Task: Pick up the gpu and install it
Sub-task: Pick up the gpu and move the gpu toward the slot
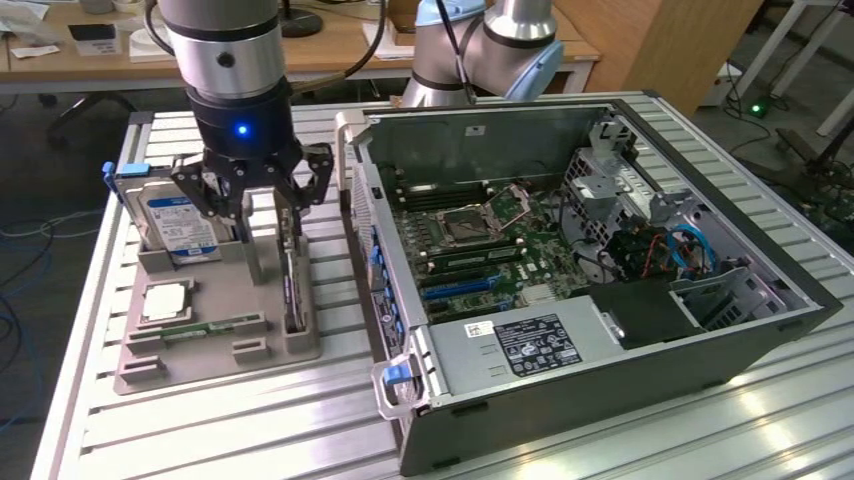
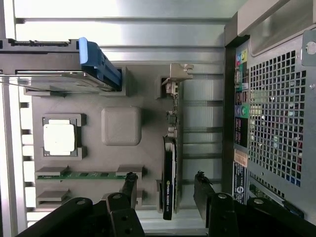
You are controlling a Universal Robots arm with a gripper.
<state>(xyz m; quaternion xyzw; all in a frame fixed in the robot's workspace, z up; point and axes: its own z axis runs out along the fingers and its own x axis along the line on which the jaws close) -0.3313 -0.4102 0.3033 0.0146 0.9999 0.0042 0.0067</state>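
Ribbed aluminium desk [image 1: 200, 430], silver slats running lengthwise; wooden office tables and a second arm's base in the room behind.

Listed from the exterior view's left:

1. Grey parts tray [image 1: 214, 300], flat on the desk, moulded slots.
2. Hard drive [image 1: 180, 225], silver with blue label, upright in the tray's far slot.
3. Processor [image 1: 163, 300], square, silver lid, lying in its recess.
4. Memory stick [image 1: 214, 328], narrow and green, lying near the tray's front.
5. My gripper [image 1: 267, 195], black, above the tray. The wrist view shows its fingers [image 2: 129, 185] spread wide on either side of the card, a gap on each side and no contact.
6. The gpu [image 1: 291, 280], standing on its long edge in the slot on the side of the tray nearest the computer. Thin dark board with a black face and a silvery bracket at the far end.
7. Computer case [image 1: 747, 340], side panel off, just beside the tray; green motherboard [image 1: 494, 250] and power supply [image 1: 534, 345] exposed.
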